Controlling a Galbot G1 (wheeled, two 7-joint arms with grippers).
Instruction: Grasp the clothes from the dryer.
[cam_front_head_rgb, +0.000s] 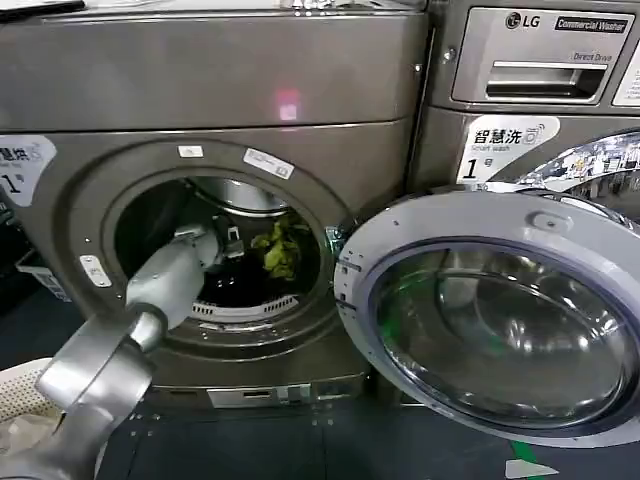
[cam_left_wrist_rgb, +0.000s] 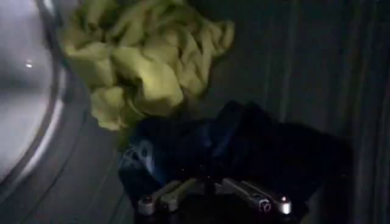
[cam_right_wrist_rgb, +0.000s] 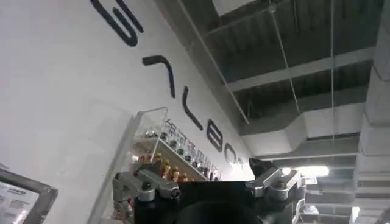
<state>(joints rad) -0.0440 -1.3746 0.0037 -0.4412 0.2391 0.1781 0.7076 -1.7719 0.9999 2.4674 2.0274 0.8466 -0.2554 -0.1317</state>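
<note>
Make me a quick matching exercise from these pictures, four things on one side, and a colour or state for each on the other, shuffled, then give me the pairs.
Things:
1. dryer door
2. garment nearer the left tool
3. garment farther back in the drum
4. left tool

Descriptions:
A. yellow-green
B. swung open
C. dark blue
D. inside the drum, fingers apart

Pairs: 1-B, 2-C, 3-A, 4-D

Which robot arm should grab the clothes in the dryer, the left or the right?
Probably the left. Its tool is open inside the dryer, right by the blue garment and the yellow-green garment. The right tool points up at the ceiling.
</note>
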